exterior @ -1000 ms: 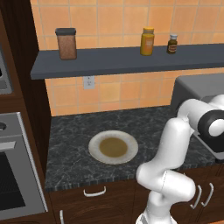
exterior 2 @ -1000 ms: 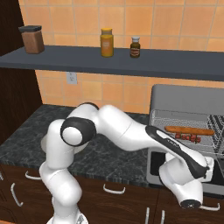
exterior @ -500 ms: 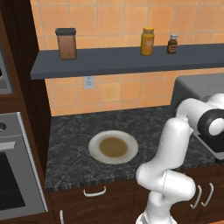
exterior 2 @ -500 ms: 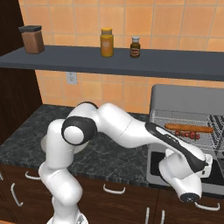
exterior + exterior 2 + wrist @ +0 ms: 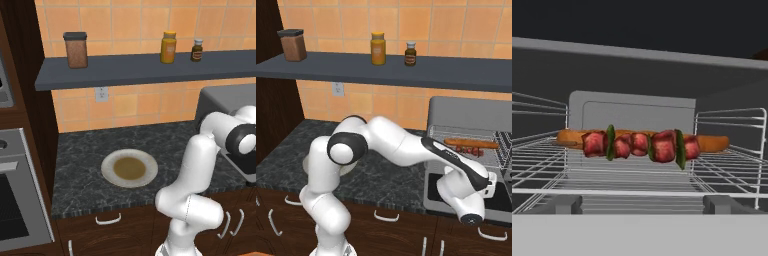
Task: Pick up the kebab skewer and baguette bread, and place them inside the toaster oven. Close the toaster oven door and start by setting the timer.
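Skewer and baguette lie (side by side) on oven rack.

White plate on black counter.

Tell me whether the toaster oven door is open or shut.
Open: the door lies folded down, and the skewer and baguette sit exposed on the rack.
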Motion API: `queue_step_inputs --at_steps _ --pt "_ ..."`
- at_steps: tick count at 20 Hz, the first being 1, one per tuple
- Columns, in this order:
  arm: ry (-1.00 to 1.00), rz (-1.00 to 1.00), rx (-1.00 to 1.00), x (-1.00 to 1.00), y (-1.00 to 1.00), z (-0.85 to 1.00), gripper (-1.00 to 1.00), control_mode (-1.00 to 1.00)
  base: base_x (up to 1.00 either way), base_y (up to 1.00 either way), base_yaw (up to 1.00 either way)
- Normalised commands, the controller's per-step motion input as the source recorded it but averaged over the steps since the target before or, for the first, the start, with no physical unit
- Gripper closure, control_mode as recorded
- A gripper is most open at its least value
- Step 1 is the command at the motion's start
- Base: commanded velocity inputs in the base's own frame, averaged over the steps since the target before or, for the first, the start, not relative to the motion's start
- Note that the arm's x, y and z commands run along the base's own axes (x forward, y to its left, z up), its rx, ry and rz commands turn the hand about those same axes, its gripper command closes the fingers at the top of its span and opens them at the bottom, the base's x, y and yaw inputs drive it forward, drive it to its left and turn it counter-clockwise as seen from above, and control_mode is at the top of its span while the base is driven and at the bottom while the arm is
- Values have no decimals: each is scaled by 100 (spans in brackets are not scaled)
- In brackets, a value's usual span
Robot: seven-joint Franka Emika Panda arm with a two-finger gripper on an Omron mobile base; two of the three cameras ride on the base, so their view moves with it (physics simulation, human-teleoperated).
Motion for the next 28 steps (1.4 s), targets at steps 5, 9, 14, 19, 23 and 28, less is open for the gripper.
queue_step_inputs --at_steps 5,9,14,19,23,28 --pt "0 0 0 24 0 28 -100 -100 0 0 0" --pt "0 0 0 34 0 19 -100 -100 0 0 0" --pt "0 0 0 36 0 16 -100 -100 0 0 0" --pt "0 0 0 32 0 15 -100 -100 0 0 0" --pt "0 0 0 31 0 12 -100 -100 0 0 0" --pt "0 0 0 32 0 8 -100 -100 0 0 0"
